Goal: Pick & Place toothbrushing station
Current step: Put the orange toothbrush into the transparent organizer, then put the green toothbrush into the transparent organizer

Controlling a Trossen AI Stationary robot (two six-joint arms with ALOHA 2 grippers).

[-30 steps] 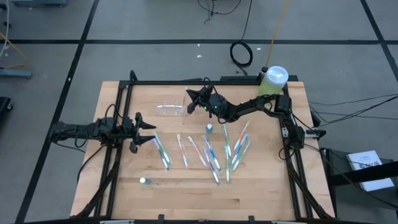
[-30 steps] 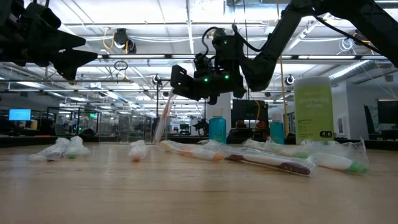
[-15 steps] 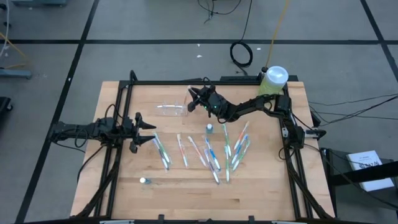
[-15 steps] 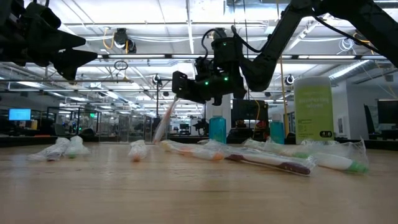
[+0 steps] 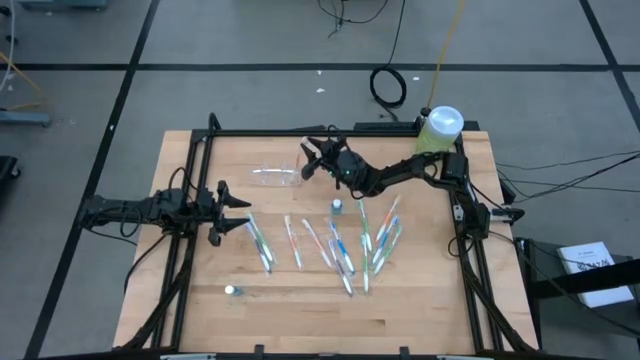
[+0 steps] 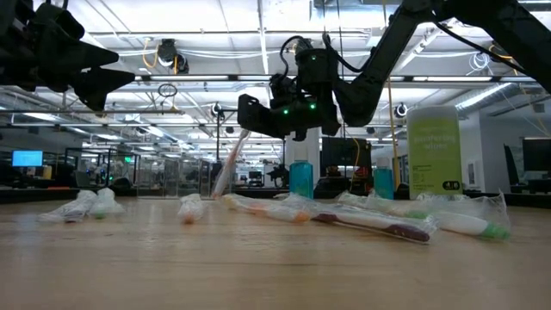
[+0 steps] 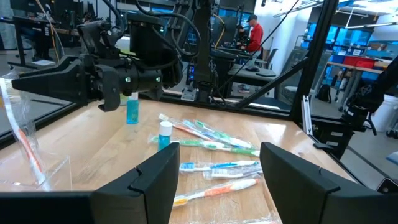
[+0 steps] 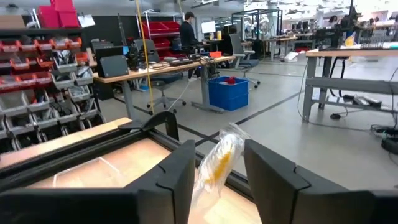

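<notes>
High view: you see the toothbrushing station (image 5: pixel 275 176) on the far half of the wooden table (image 5: pixel 420 310), a clear, glossy plastic piece. Its long axis runs across the table, left to right, one end toward the right gripper (image 5: pixel 312 160) just beside it.

Left wrist view: here the station (image 7: pixel 43 171) shows only as faint see-through walls. A wrapped toothbrush (image 7: pixel 23 140) with an orange handle rises from it at a tilt, its top near the right gripper (image 7: pixel 15 84).

Right wrist view: the right gripper's two dark fingers (image 8: pixel 177 180) stand apart, with the crinkled wrapper of that toothbrush (image 8: pixel 214 168) in the gap. You cannot tell whether either finger touches it.

Low view: the same toothbrush (image 6: pixel 226 170) leans to the right under the right gripper (image 6: pixel 250 112); the station's walls can be made out faintly.

The left gripper (image 5: pixel 235 212) waits at the table's left edge, its fingers spread and holding nothing. Other wrapped toothbrushes (image 5: pixel 340 245) lie flat mid-table.
</notes>
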